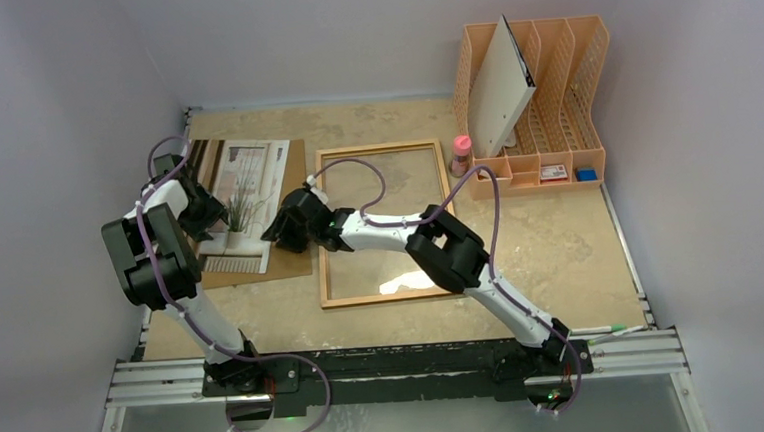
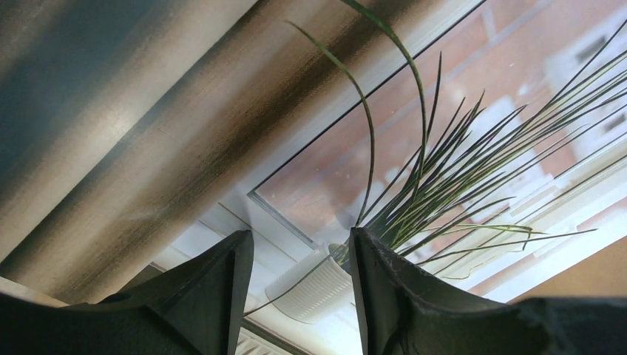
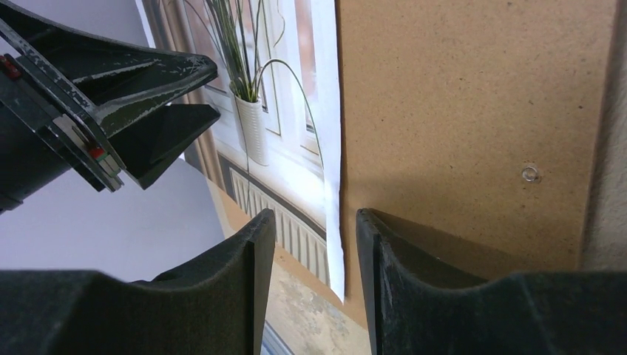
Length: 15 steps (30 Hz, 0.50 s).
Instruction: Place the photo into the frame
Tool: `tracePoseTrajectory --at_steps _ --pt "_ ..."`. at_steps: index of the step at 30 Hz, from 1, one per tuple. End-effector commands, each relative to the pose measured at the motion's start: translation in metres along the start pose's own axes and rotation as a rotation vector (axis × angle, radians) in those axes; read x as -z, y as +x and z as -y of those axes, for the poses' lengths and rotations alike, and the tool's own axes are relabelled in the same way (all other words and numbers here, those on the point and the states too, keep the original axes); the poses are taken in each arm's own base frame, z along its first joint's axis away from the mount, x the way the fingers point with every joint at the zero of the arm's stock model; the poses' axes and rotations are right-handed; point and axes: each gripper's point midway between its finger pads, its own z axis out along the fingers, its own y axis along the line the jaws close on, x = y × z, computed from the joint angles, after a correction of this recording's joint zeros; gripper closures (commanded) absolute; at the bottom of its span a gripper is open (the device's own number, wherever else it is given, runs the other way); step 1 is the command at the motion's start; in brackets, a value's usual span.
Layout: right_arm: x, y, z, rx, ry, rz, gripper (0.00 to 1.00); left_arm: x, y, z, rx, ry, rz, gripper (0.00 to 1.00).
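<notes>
Photo [image 1: 254, 179] is found at the left of the surface [image 1: 561, 255], lying face up on the brown backing board [image 3: 458, 111]. It is apart from the frame [image 1: 388, 298], which lies flat just to the right with nothing on its pane.

The left gripper [image 2: 300, 244] is held low over the printed plant pot, its jaws part open and closed on nothing. The right gripper [image 3: 316, 218] is brought to the right edge of the photo, and that white edge is seen between its parted jaws, which are not clamped on it.

The step in hand is judged to be lifting the print by that edge. It is best done with one finger slipped under the paper alone, not under the board, while the sheet is steadied from the left. The jaws should be closed gently, so that no crease is pressed in. The sheet should then be carried flat and lowered squarely inside the rails.

No writing can be read. The print shows only its picture, and the label on the small red-and-white packet [image 1: 554, 172] in the organiser [image 1: 580, 84] is too small to make out.
</notes>
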Motion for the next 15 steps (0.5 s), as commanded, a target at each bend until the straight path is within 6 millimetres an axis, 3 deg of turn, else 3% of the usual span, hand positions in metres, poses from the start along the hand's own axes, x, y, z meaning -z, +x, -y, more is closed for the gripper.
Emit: tracePoseTrajectory --at_steps 1,15 --pt "-0.01 0.016 0.025 -0.051 0.07 -0.056 0.52 -0.016 0.026 -0.015 -0.012 -0.063 -0.092 0.47" --pt "-0.029 0.018 0.026 -0.109 0.027 -0.105 0.51 -0.019 0.029 -0.016 -0.021 -0.066 -0.108 0.48"
